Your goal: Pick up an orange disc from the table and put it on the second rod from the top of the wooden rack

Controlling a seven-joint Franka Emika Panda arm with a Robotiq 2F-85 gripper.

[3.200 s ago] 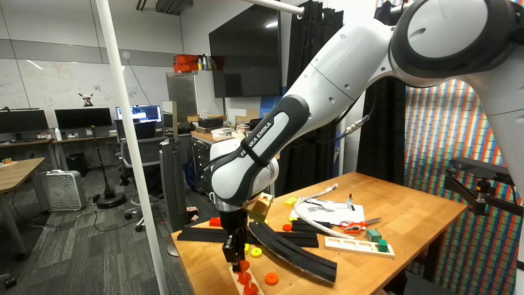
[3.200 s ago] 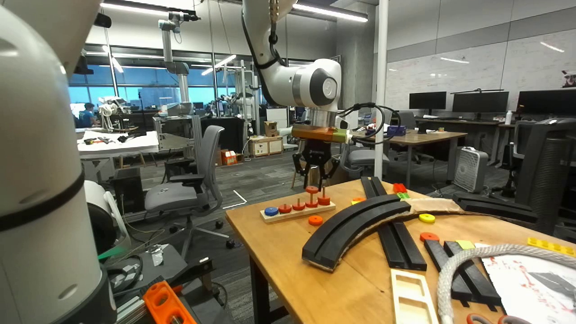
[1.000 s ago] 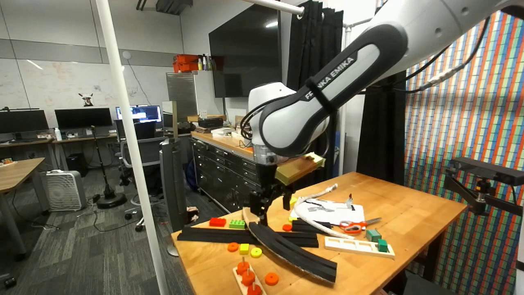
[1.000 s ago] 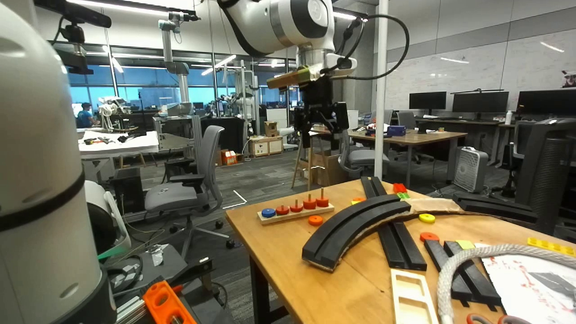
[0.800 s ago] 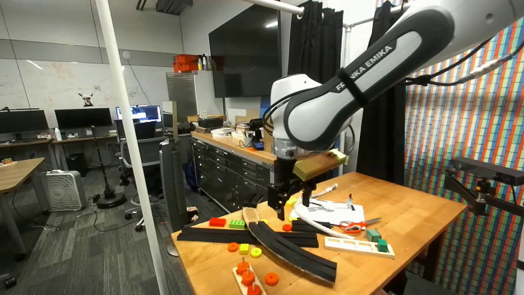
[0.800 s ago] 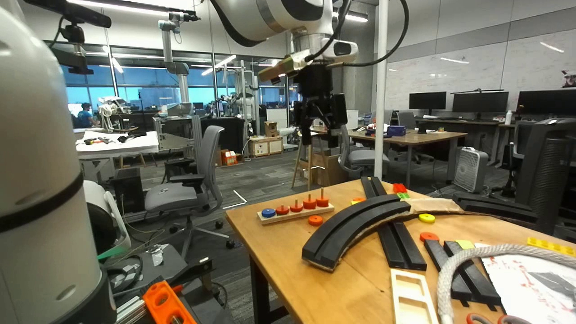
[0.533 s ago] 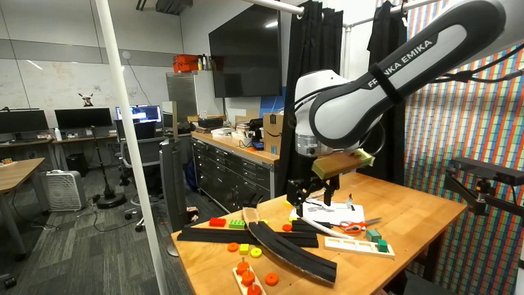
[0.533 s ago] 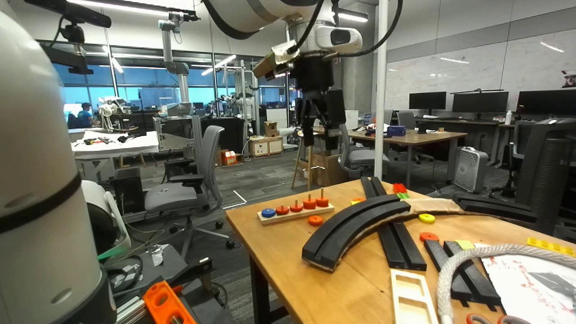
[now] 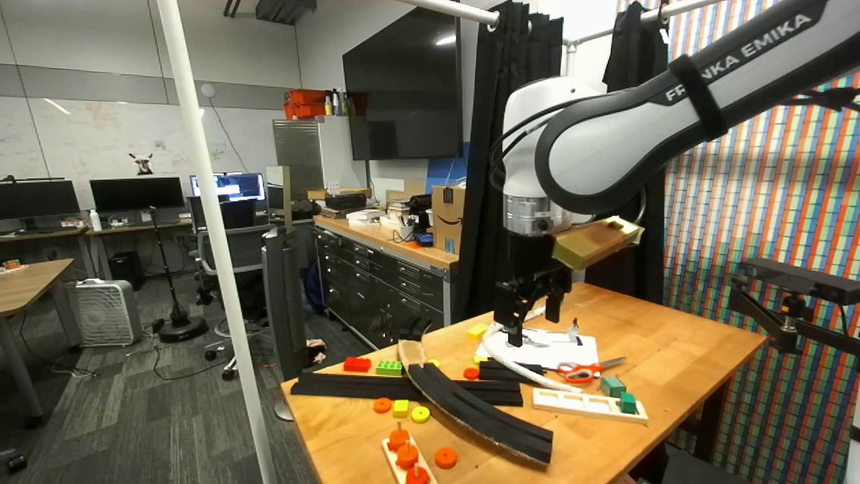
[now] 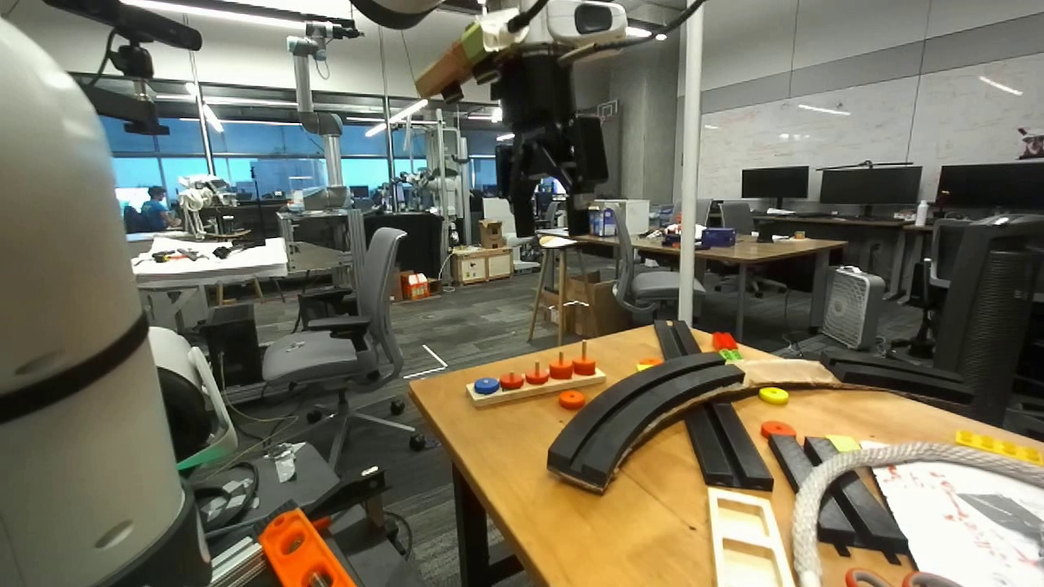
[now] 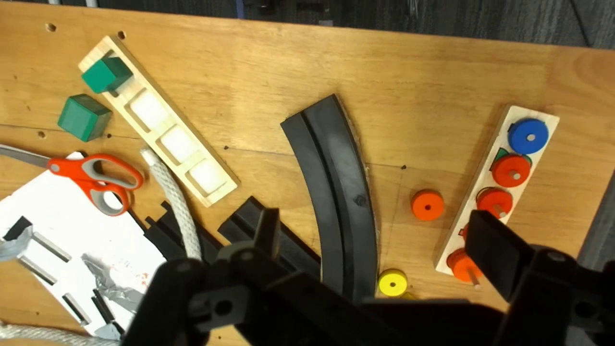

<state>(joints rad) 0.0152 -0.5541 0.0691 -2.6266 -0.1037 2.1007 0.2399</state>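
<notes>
The pale wooden rack (image 10: 534, 386) lies on the table (image 10: 506, 440), a row of rods rising from it. A blue disc (image 11: 528, 136) sits at its end in the wrist view, with orange-red discs (image 11: 511, 170) on the other rods. Beside the rack, flat on the tabletop, is a loose orange disc (image 11: 427, 205), also seen in an exterior view as the orange disc (image 9: 445, 458). High above the table, away from the rack, my gripper (image 9: 534, 326) stands open. The gripper (image 11: 375, 223) has nothing between its fingertips in the wrist view, though one finger partly covers the rack.
A curved black track (image 11: 336, 192) lies beside the loose disc, crossing a straight track (image 10: 726, 444). A yellow disc (image 11: 392, 282), a white rope (image 11: 178, 202), scissors (image 11: 96, 178), white paper (image 9: 557, 349) and a compartment tray (image 11: 158, 120) with green blocks (image 11: 84, 117) are also on the table.
The gripper, earlier at the rack around a disc high on a rod, has let go, risen and swung away toward the paper. That disc now rests lower on its rod; the rack has shifted slightly.
</notes>
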